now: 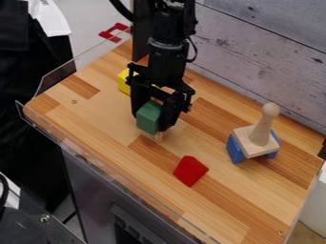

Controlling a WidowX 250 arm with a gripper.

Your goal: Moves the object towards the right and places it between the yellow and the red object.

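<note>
One black gripper (151,119), hanging down from the view's top edge, has its fingers clamped on a green block (149,117). The block is smooth and boxy, held between the yellow and the red; whether it touches the wood cannot be told. The tabletop (96,112) is smooth, striped wood. Item: yellow block (123,83), partly hidden behind the gripper. Item: red block (190,170), angular, nearer the camera. Item: pale wooden plate with a round-headed peg (260,135), resting over blue pieces (235,149) at right.
</note>
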